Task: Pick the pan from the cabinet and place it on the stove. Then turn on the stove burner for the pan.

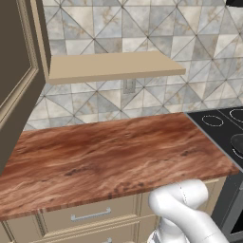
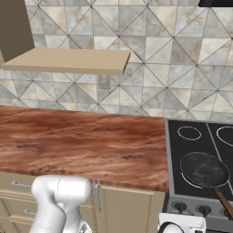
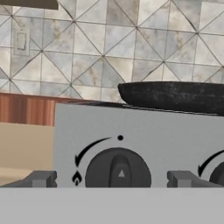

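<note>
Gripper (image 3: 111, 179) open: two dark fingertips (image 3: 41, 179) spread wide apart at bottom of hand view, nothing between them. Positioned low, directly before grey stove front panel (image 3: 144, 127). Round black knob (image 3: 118, 173) sits between the fingertips, not touched; white triangle pointer on knob aimed up at black dot above. Curved black arrow and flame mark printed left of knob. Edge of second knob (image 3: 218, 175) at far right, with its own arrow.

Above panel: pan (image 3: 173, 97) seen side-on, resting on stove top, dark and worn-grey.

Right base view: white arm elbow (image 2: 61, 193) at lower left, before beige drawers (image 2: 18, 186) with silver handles. Pan (image 2: 205, 169) flat on stove (image 2: 177, 157), over near burner ring, handle (image 2: 224, 200) angled toward front right edge. Row of dark knobs (image 2: 181, 207) along stove front below pan. Two bare white burner rings (image 2: 189, 133) behind pan.

Left of stove: brown wood-grain counter (image 2: 82, 141), touching stove edge.

Left base view: same counter (image 1: 109, 156) across centre, stove (image 1: 223, 128) at right edge, part of pan (image 1: 237, 142) at frame border.

Farther back: beige shelf board (image 1: 114, 66) projecting from wall above counter. Cabinet door (image 1: 16, 80) swung open at far left, dark inner face showing. Wall outlet (image 1: 128, 86) just below shelf. Grey-beige triangular tile backsplash (image 2: 173, 68) behind everything.
</note>
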